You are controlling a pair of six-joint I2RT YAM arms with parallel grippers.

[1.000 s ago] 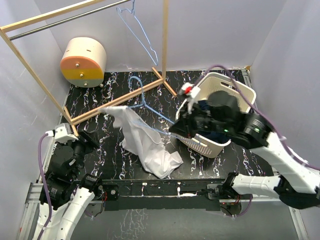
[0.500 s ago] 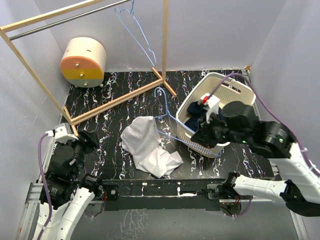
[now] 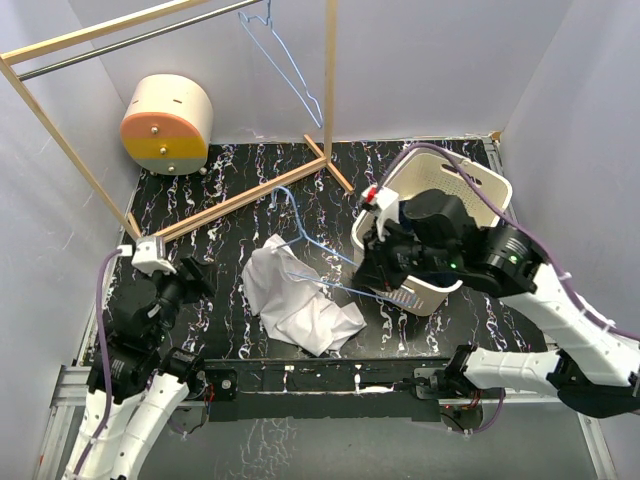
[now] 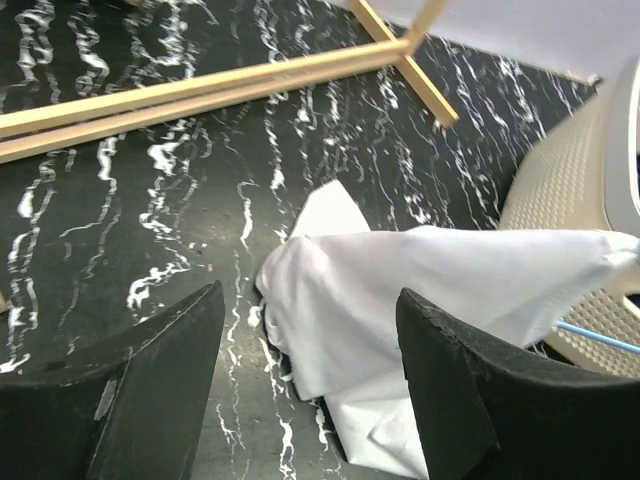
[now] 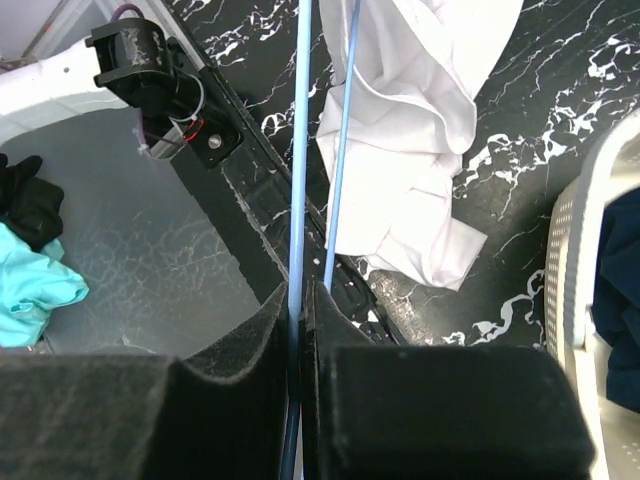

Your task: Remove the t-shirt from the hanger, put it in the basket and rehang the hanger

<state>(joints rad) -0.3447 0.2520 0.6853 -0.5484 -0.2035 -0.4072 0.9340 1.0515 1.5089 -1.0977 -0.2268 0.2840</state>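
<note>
The white t-shirt (image 3: 295,298) lies crumpled on the black marbled table, also seen in the wrist views (image 4: 420,290) (image 5: 410,120). One end of it is pulled up toward the thin blue hanger (image 3: 312,240). My right gripper (image 3: 368,278) (image 5: 298,300) is shut on a hanger wire (image 5: 303,150), just right of the shirt and in front of the basket. My left gripper (image 3: 188,282) (image 4: 310,330) is open, well above the table left of the shirt, with nothing between its fingers (image 4: 150,390).
A white laundry basket (image 3: 470,185) (image 4: 580,190) holding dark clothes stands at the right. A wooden rack's base bars (image 3: 240,200) cross the table's back, with another blue hanger (image 3: 280,60) on its rail. A cream and orange drum (image 3: 168,120) sits far left.
The shirt has dropped from a raised drape into a heap. My right gripper swung right with the hanger, then back left. The left arm came forward toward the shirt, its jaws a little wider.
</note>
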